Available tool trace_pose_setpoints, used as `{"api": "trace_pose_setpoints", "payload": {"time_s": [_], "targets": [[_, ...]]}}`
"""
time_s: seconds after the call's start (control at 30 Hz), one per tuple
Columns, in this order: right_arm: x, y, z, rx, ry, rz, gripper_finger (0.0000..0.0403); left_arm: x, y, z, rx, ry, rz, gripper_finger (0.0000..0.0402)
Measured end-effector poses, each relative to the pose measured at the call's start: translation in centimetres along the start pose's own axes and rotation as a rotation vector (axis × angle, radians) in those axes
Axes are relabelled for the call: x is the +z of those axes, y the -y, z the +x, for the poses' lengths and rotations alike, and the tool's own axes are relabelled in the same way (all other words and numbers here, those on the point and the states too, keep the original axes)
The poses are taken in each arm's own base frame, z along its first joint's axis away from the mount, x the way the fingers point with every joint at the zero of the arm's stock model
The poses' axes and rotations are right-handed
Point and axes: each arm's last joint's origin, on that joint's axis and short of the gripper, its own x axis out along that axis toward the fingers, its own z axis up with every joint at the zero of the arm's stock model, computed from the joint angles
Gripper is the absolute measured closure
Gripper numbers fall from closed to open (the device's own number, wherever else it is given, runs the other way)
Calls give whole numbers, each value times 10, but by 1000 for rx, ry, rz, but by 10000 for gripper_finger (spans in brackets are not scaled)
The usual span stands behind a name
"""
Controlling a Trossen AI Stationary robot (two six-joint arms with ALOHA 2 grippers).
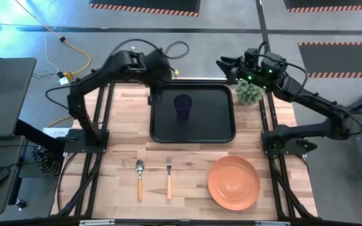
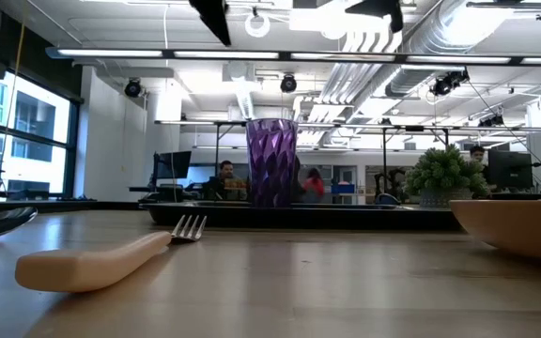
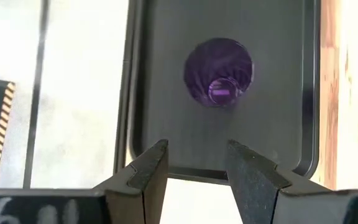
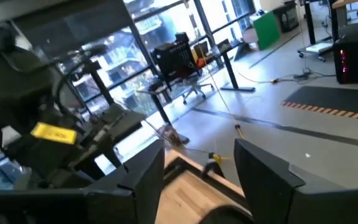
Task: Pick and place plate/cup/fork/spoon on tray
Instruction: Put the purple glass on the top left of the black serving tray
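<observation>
The purple cup point(image 1: 182, 105) stands upright on the black tray point(image 1: 219, 125) at the table's far middle; it also shows in the low view point(image 2: 271, 161) and from above in the left wrist view point(image 3: 219, 73). The spoon point(image 1: 139, 179), the fork point(image 1: 168, 177) and the orange plate point(image 1: 233, 182) lie on the wood near the front edge. My left gripper point(image 1: 158, 94) hangs open and empty above the tray's far left part, its fingers point(image 3: 151, 171) apart. My right gripper point(image 1: 224, 63) is open and empty, raised beyond the tray's far right corner point(image 4: 197, 168).
A small bushy green plant point(image 1: 249, 93) stands just right of the tray's far right corner, under my right arm. The wood between the tray and the cutlery is bare. Beyond the far edge, people sit in the room point(image 2: 225, 174).
</observation>
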Motion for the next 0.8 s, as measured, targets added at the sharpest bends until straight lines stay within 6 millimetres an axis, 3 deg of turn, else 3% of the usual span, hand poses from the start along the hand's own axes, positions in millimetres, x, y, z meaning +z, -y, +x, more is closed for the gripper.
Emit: {"api": "trace_pose_setpoints", "payload": {"time_s": [0.23,0.43,0.63,0.8], "targets": [[14,0,26,-22,1,-16,206,-21,-10,-40,51,84,-128,255],[28,-1,60,-115,-207,-69,206,-35,-13,-65,79,141,-195,255],[18,4,96,-196,-476,-45,206,-43,-11,-79,84,167,-237,255],[1,3,120,-188,-656,-24,206,-49,-8,-74,72,141,-276,255]]}}
